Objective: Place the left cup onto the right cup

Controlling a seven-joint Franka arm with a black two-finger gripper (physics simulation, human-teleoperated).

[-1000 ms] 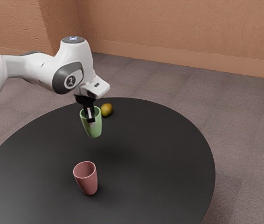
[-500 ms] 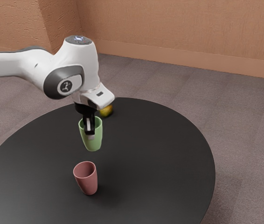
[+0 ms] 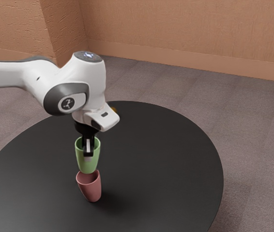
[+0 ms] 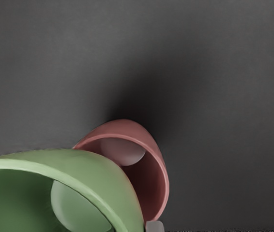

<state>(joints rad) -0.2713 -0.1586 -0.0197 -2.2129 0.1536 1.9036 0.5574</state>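
**Gripper** (image 3: 87, 146): pinched on the wall of the green cup (image 3: 87, 155) at its rim. One finger is seen inside the mouth; the other is taken to be pressed against the outer wall. The cup is carried mouth up, close to upright, clear of the table (image 3: 175, 159).

**Green cup, exterior view:** placed directly over the pink cup (image 3: 89, 185), with its base at or just inside the pink rim. Whether the two are touching cannot be told. The pink cup stands upright, mouth up, on the table's near part, toward the exterior view's left.

**Wrist view:** the green cup (image 4: 74, 179) is seen just under the hand, its rim overlapping the pink cup (image 4: 149, 164). Part of the pink cup's inner floor is visible beyond the green rim, against the dark table (image 4: 185, 58). A small offset between the two centres is suspected, but it cannot be separated from the camera's own offset.

**Step in hand (judged):** lowering the green cup into the pink one. Release is not yet done.

**Notes for doing it well:**
- Any sideways correction should be made before further descent, not during it.
- The descent should be slow and vertical. The tapered walls are expected to self-centre if the base is inside the rim.
- The pink cup is unrestrained, so a push on its rim could tip or slide it.
- The fingers should be parted only once the green cup is judged seated.
- The hand should then be drawn straight up, so the inner finger does not drag the cup out.
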